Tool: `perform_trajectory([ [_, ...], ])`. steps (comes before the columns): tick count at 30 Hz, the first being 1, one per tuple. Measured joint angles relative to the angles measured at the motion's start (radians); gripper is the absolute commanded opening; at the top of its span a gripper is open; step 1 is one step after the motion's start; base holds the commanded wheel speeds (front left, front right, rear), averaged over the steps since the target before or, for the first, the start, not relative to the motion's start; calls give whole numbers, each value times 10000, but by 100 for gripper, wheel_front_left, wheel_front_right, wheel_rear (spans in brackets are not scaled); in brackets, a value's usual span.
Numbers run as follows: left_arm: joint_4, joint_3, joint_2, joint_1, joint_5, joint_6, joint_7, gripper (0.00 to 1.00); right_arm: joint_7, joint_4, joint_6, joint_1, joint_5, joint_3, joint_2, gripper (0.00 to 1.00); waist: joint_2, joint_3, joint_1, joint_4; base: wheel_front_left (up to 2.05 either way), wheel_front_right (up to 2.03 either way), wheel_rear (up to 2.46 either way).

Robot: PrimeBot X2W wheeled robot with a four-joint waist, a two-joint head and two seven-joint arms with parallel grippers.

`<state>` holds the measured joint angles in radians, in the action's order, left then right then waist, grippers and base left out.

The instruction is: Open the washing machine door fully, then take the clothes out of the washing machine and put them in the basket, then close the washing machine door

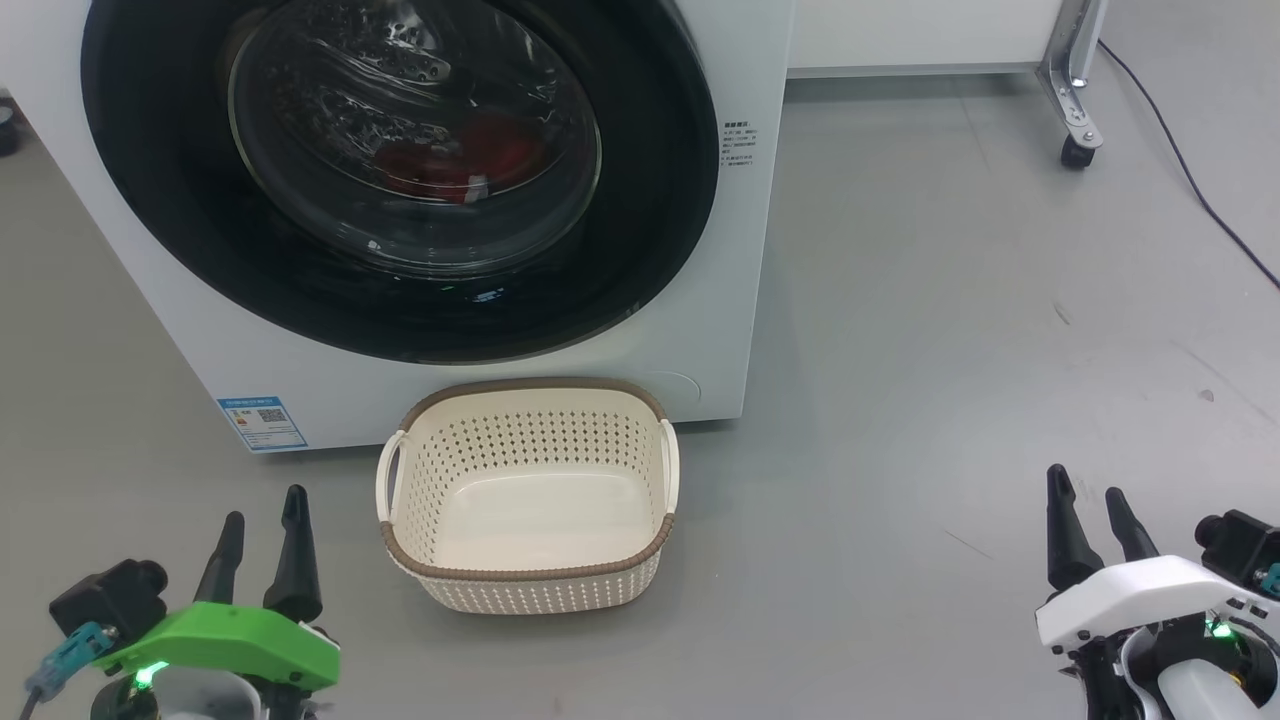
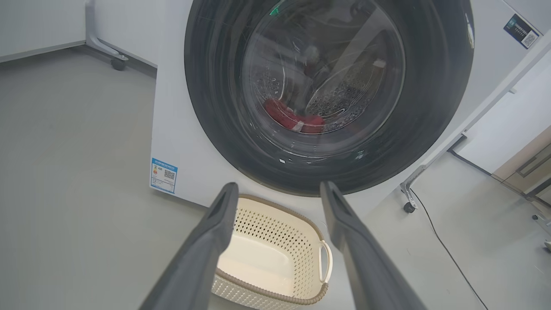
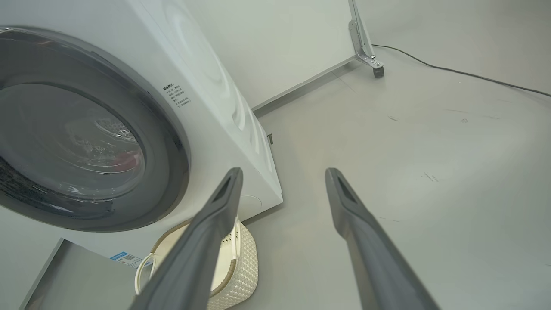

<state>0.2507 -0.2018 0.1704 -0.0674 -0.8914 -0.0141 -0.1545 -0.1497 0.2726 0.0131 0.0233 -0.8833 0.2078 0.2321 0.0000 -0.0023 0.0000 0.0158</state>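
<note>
The washing machine (image 1: 160, 300) stands ahead of the left pincer (image 1: 264, 508) and right pincer (image 1: 1086, 485), its door (image 1: 660, 200) shut, so opening it looks like the first step. The basket (image 1: 530, 386) sits on the floor (image 1: 900, 350) between the pincers, just under the door, likely to catch the clothes (image 1: 450, 160), which lie inside behind it. Both pincers hang low, fingers apart, empty.

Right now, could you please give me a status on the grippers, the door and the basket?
Left gripper open, empty. Right gripper open, empty. Washing machine door shut, clothes inside. Basket empty, in front, below door.
</note>
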Motion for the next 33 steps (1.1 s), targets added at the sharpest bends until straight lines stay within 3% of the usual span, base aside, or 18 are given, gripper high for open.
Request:
perform_trajectory([
  [33,332,-326,-295,4,4320,-826,-859,100,-865,-79,880,82,4397,1166,-105,100,0,-102,0,148,0,0,0],
])
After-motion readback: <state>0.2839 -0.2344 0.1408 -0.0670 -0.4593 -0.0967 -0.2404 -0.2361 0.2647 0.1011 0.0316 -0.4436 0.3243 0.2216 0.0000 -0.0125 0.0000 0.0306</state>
